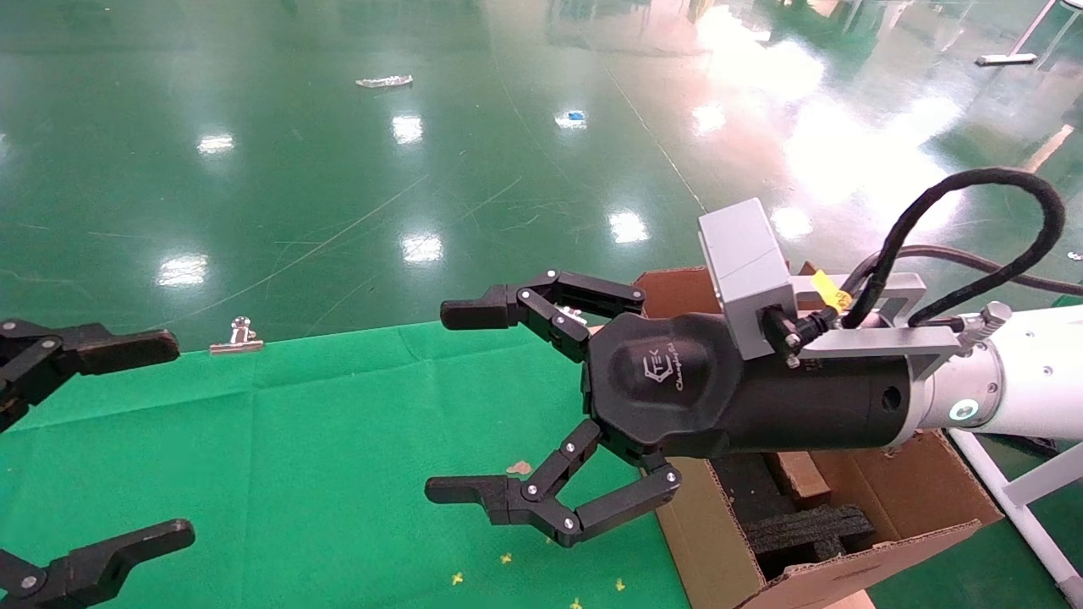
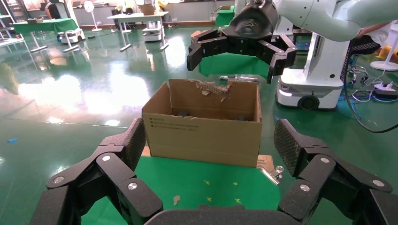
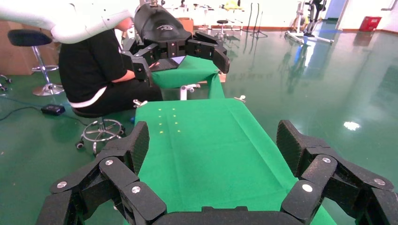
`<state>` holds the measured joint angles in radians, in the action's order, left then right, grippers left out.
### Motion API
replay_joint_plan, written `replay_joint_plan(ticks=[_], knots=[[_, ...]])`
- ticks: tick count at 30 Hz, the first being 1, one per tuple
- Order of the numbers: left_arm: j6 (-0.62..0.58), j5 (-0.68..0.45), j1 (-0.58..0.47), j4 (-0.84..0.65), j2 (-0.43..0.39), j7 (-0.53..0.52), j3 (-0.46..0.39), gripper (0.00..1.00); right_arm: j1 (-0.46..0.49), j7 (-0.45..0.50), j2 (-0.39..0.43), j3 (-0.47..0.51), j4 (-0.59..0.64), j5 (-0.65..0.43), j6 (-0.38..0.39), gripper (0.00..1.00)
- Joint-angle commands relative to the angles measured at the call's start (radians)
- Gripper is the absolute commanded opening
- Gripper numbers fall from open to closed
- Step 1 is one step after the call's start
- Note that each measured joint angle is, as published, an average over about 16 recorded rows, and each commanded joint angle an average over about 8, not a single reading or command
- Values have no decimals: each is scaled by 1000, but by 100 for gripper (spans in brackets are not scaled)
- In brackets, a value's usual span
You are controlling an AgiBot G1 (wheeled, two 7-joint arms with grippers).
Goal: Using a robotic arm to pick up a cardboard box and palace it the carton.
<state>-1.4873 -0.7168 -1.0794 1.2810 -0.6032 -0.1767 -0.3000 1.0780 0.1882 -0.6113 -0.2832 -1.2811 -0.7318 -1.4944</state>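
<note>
Cardboard box not seen in any view; possibly already inside carton (image 1: 897, 507), judged only.
Right gripper (image 1: 491, 406) hovered spread and empty beside carton over green cloth (image 1: 296, 440); left gripper (image 1: 127, 440) hung wide, empty, opposite.

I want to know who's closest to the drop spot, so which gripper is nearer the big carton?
Right. The right gripper hangs open beside the carton, its wrist above the carton's interior. The left gripper is open at the green table's far end.
</note>
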Motion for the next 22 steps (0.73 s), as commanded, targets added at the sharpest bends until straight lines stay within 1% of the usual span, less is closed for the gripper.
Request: replay_joint_plan(ticks=[1, 22], knots=[[0, 0, 0, 0, 0, 0, 0, 100, 0, 0, 0, 0, 0, 0, 0, 100], [0, 0, 0, 0, 0, 0, 0, 100, 0, 0, 0, 0, 0, 0, 0, 100]])
